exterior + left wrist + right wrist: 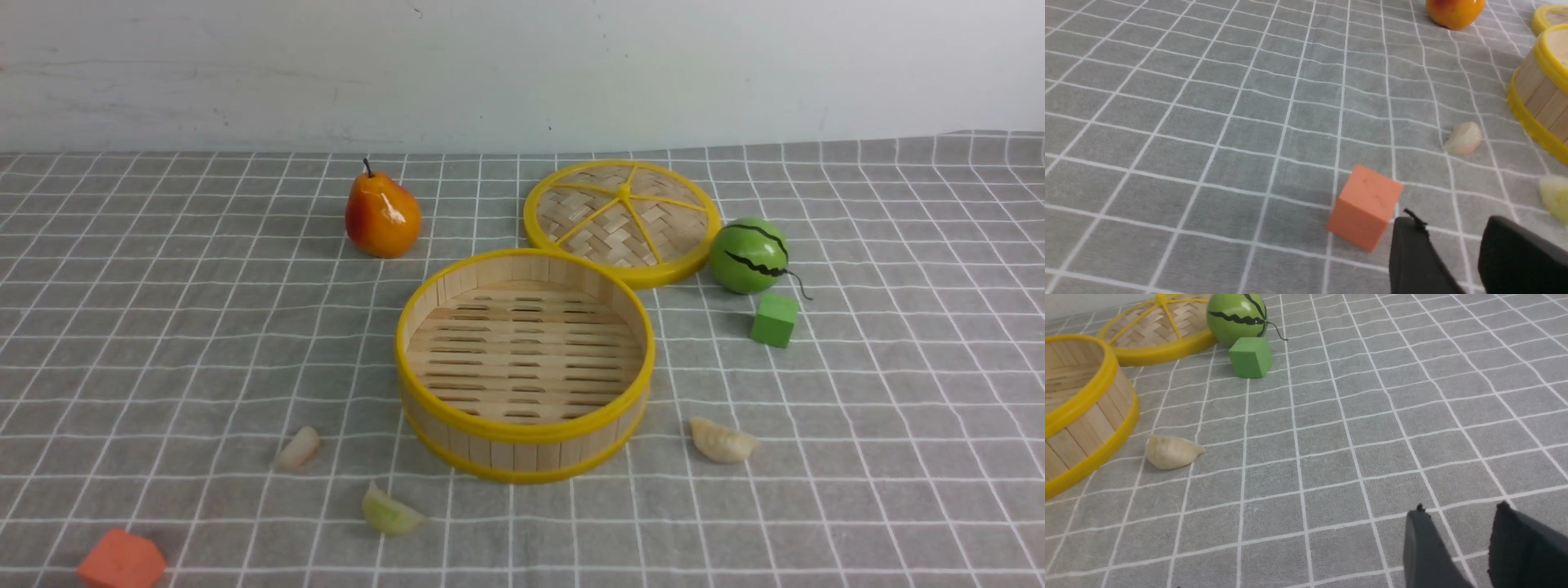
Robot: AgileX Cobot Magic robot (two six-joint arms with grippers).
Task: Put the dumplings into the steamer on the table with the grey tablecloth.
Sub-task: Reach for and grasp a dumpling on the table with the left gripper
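The steamer [524, 447] stands empty in the middle of the grey tablecloth [163, 327]. A cream dumpling [297, 448] lies to its front left, a pale green dumpling [390, 513] in front of it, and a cream dumpling [722, 441] to its right. The left wrist view shows the left cream dumpling [1463, 139], the green one [1555, 197] and the steamer wall [1535, 102]. My left gripper [1453, 222] is open and empty beside an orange block. The right wrist view shows the right cream dumpling [1171, 452] and the steamer [1094, 428]. My right gripper [1459, 510] is open and empty, apart from them.
A flat woven lid [622, 219] lies behind the steamer. A pear [381, 214] stands at the back left. A toy watermelon [749, 256] and a green block [774, 319] are at the back right. An orange block [121, 560] sits at the front left.
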